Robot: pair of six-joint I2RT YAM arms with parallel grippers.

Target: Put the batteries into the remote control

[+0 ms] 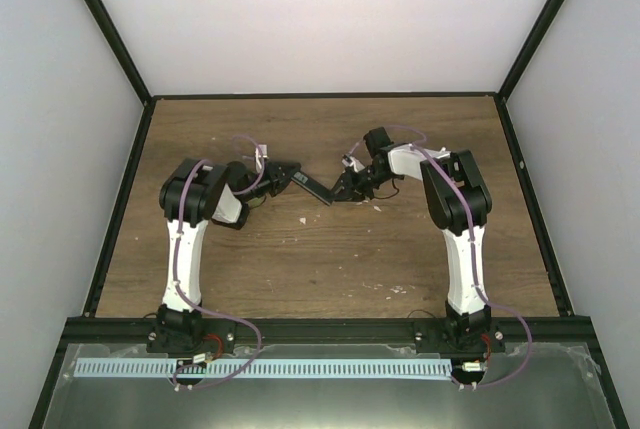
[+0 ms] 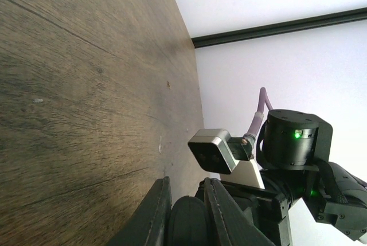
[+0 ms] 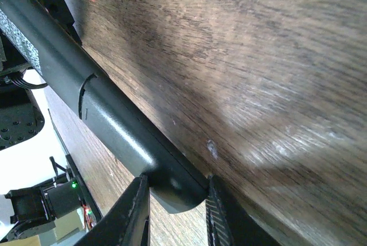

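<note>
The remote control (image 1: 315, 187) is a slim black bar held above the table between my two grippers. My left gripper (image 1: 291, 177) is shut on its left end; in the left wrist view that end shows as a rounded black shape (image 2: 189, 226) pinched between the fingers of the gripper (image 2: 186, 214). My right gripper (image 1: 341, 192) is shut on the other end. The right wrist view shows the remote control (image 3: 97, 108) running away from the gripper (image 3: 175, 200), its rounded tip between both fingers. The batteries are out of view.
Pale specks of debris (image 1: 378, 208) lie on the wooden table (image 1: 330, 259) just in front of the right gripper. A black frame (image 1: 120, 199) borders the table, with white walls behind. The right arm's wrist camera (image 2: 212, 149) sits close in front of my left gripper.
</note>
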